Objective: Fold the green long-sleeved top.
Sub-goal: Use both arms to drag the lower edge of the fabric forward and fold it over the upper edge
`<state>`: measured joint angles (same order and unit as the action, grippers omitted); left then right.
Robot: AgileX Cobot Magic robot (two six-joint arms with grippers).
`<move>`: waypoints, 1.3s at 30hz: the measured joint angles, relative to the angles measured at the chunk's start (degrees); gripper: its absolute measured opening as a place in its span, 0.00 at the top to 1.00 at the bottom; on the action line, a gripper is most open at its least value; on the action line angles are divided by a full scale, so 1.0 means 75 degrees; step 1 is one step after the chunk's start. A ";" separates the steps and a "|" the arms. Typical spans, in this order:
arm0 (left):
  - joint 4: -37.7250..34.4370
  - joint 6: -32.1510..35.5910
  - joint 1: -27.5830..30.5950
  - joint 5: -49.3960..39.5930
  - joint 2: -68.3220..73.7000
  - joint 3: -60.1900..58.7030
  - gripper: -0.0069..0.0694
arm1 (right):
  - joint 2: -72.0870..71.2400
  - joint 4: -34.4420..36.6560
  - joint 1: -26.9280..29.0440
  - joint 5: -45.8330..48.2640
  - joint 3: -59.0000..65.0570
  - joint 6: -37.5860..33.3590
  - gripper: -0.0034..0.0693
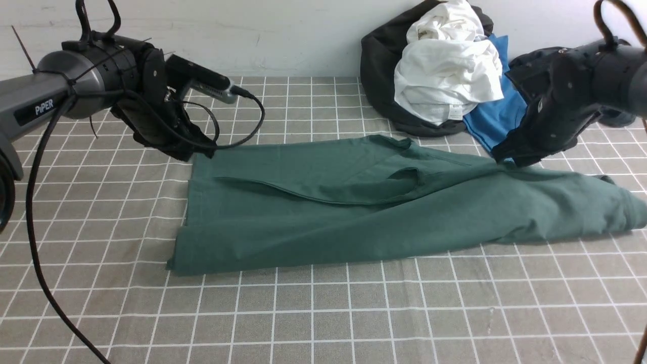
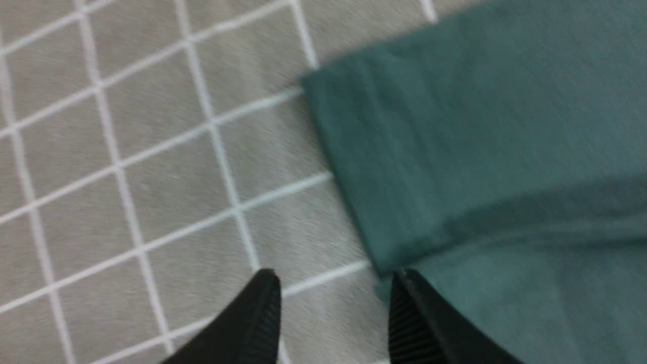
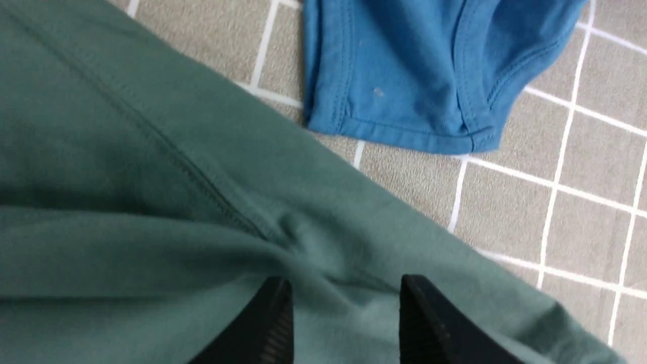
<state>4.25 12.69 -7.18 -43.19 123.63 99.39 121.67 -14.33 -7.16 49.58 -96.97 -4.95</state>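
Note:
The green long-sleeved top (image 1: pixel 354 207) lies across the middle of the checked cloth, partly folded, with one sleeve laid over its body and another running out to the right. My left gripper (image 1: pixel 189 151) hovers at the top's far left corner; in the left wrist view it (image 2: pixel 333 280) is open, with the corner of the top (image 2: pixel 455 151) beside one finger. My right gripper (image 1: pixel 505 156) hovers over the far right part of the top; in the right wrist view it (image 3: pixel 343 285) is open above the green fabric (image 3: pixel 151 202). Neither holds anything.
A pile of clothes stands at the back right: a white garment (image 1: pixel 447 65), a dark grey garment (image 1: pixel 384 60) and a bright blue T-shirt (image 1: pixel 498 116), whose hem (image 3: pixel 404 86) lies close to the top. The checked tablecloth (image 1: pixel 323 313) spreads to the front.

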 joint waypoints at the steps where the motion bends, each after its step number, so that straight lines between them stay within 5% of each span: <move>1: -0.0425 0.0647 -0.0018 -0.0173 0.0063 0.0000 0.48 | 0.0000 0.0293 0.0000 0.0312 -0.0070 -0.0269 0.57; 5: -0.1502 0.2803 -0.0049 -0.0274 0.0375 0.0000 0.42 | 0.0000 0.1814 0.0000 0.0852 -0.0105 -0.1567 0.66; 11: -0.1975 0.4123 -0.0075 -0.0216 0.0709 0.0016 0.53 | 0.0000 0.4361 -0.0302 0.0891 -0.0122 -0.4154 0.82; 17: -0.2073 0.4161 -0.0075 -0.0135 0.0770 0.0099 0.84 | 0.0121 0.5605 -0.0878 0.0796 -0.0128 -0.5962 0.87; 21: -0.2045 0.3616 -0.0075 -0.0007 0.0869 0.0479 0.91 | 0.0384 0.5719 -0.1090 0.0718 -0.0128 -0.6180 0.87; 28: -0.1865 0.2546 -0.0075 0.0363 0.0892 0.1271 0.92 | 0.0511 0.5719 -0.1097 0.0641 -0.0128 -0.6326 0.88; 33: -0.1845 0.2314 -0.0075 -0.0461 0.0900 0.1360 0.90 | 0.0549 0.5719 -0.1097 0.0669 -0.0128 -0.6330 0.88; 36: -0.1833 0.2345 -0.0045 -0.0827 0.0984 0.1360 0.82 | 0.0611 0.5726 -0.1097 0.0780 -0.0128 -0.6330 0.88; 39: -0.1833 0.2362 0.0029 -0.1074 0.1163 0.1360 0.62 | 0.0721 0.5726 -0.1097 0.0985 -0.0128 -0.6330 0.88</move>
<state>-9.50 30.41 -6.96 -51.24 132.35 109.60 127.08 28.61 -15.39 56.96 -97.93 -52.42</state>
